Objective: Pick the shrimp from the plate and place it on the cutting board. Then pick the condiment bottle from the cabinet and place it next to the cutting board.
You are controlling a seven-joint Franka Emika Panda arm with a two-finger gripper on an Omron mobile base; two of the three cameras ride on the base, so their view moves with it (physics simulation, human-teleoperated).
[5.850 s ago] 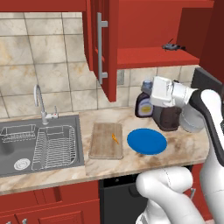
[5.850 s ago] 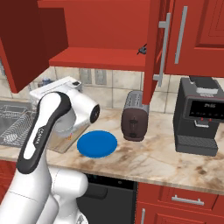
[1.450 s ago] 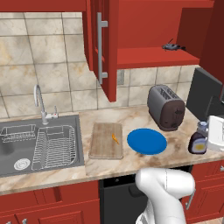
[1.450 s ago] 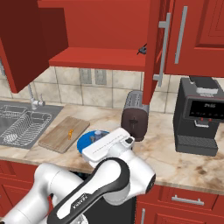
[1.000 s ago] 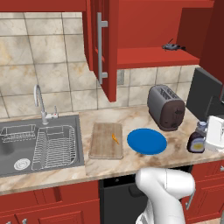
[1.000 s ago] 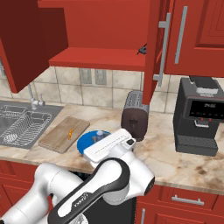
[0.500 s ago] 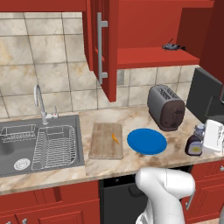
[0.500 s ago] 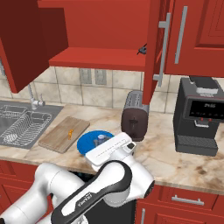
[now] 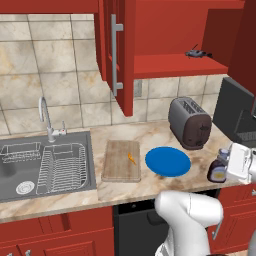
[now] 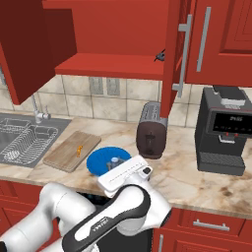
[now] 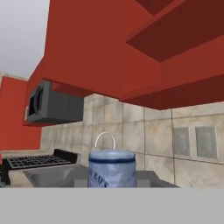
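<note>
The condiment bottle (image 9: 218, 171) stands upright in my claw (image 9: 231, 165), pinched between my fingers near the counter's front edge, right of the blue plate (image 9: 168, 161). The shrimp (image 9: 131, 158) lies on the cutting board (image 9: 120, 161), beside the sink (image 9: 45, 165). The cabinet (image 9: 165, 40) hangs open above.

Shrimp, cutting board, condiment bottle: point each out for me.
shrimp (image 9: 131, 158), left base view, its orange body.
cutting board (image 9: 116, 164), left base view, bare wood left of shrimp.
condiment bottle (image 9: 217, 172), left base view, brown lower body.

White arm bent low and rightward — end effector (image 9: 223, 169) clamped on something.
</note>
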